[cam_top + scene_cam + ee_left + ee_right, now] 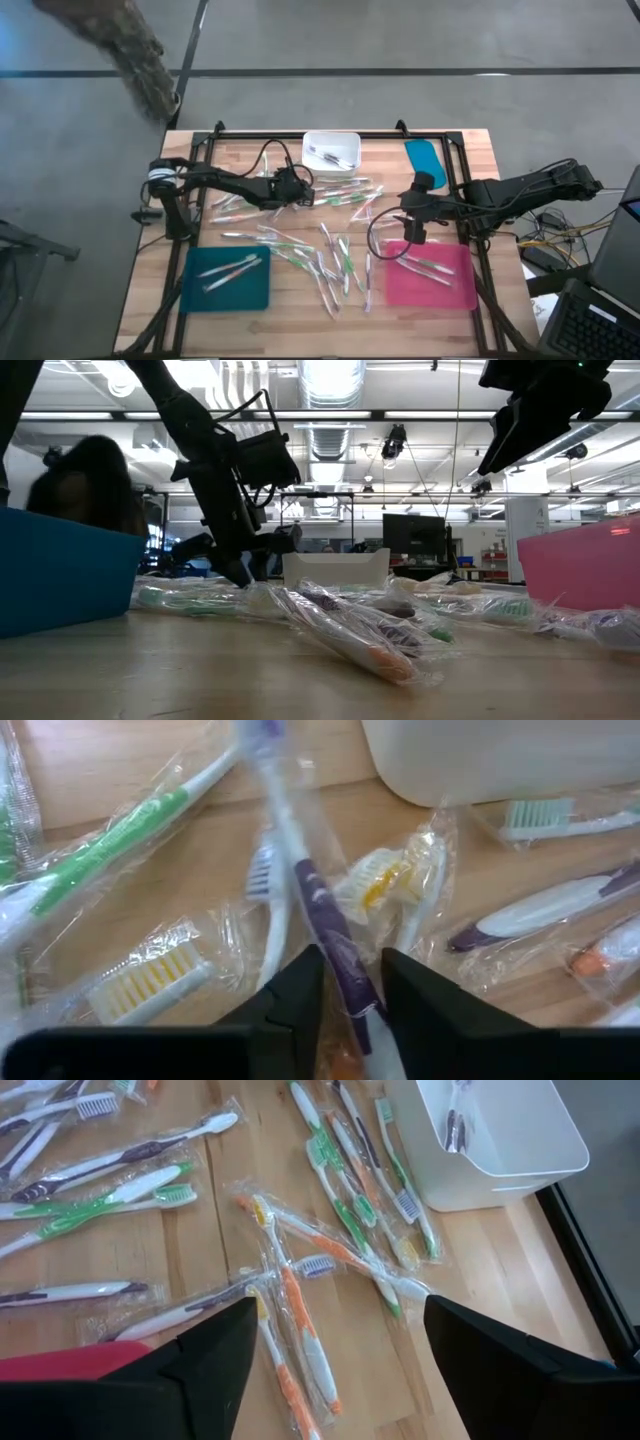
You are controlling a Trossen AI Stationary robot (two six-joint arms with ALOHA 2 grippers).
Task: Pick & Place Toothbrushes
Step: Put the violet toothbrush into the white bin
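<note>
Wooden counter from above carried wrapped toothbrushes scattered between a teal tray and a pink tray, with a white bin at the far edge; the left claw sat low among them near the bin, the right claw hung just beside the pink tray. Left wrist view: narrow fingers straddled a purple-handled toothbrush. Right wrist view: fingers stood wide, holding nothing.

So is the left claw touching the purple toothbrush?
Touching: in the left wrist view the purple toothbrush runs between the left claw fingers, both pressed against its wrapper.
</note>
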